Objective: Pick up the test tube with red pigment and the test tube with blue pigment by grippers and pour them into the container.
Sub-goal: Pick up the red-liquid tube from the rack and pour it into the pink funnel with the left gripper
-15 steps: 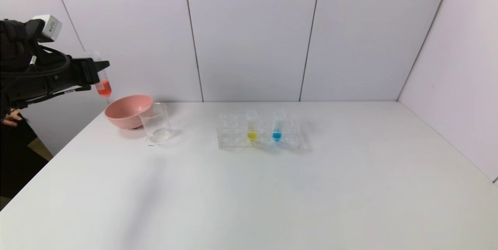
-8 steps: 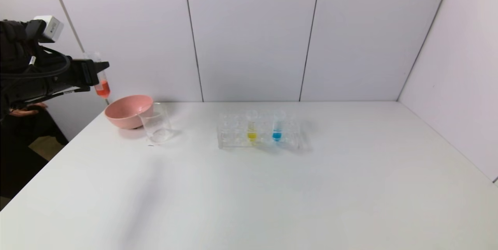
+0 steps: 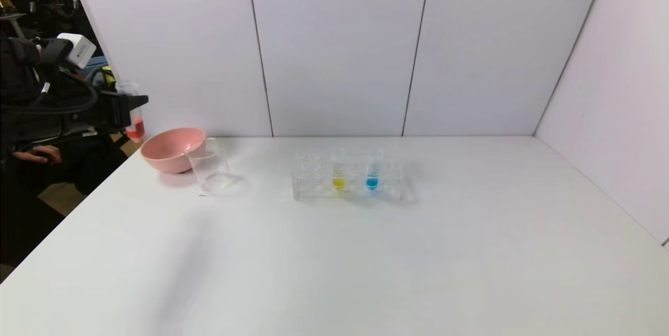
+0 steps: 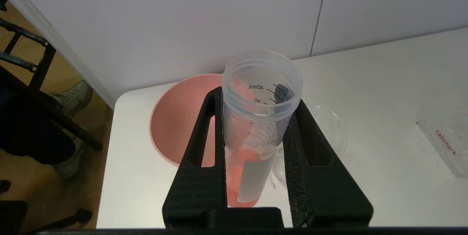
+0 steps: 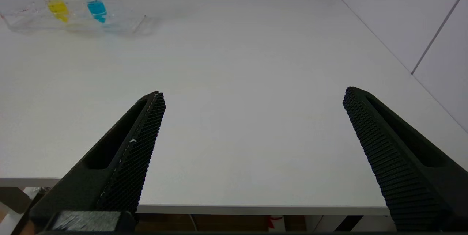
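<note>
- Left gripper (image 3: 137, 111) at far left of the head view, up off the table edge, fingers (image 4: 204, 147) pinched on the test tube with red pigment (image 3: 136, 122).
- Left wrist view: red tube (image 4: 256, 132) sits between the two fingers, mouth toward the camera, close to upright; red liquid pooled at its low end. No pour started, as far as can be judged.
- Container (image 3: 210, 164) stands on the table just right of the pink bowl (image 3: 170, 148), left-centre of the head view. Looks empty; no colour visible in it.
- Gripper and red tube are left of and above the bowl, not yet over the container.
- Test tube with blue pigment (image 3: 372, 173) is in the clear rack (image 3: 347, 179), centre of the head view, next to a yellow-liquid tube (image 3: 338, 174). Untouched.
- Right gripper (image 5: 252, 147) not in the head view; right wrist view shows its fingers spread wide, holding nothing, low near the front table edge, rack well off at upper left of that view.
- Progress estimate: red tube picked, nothing poured. Left: move red over container, tip it, then pick and pour blue.
</note>
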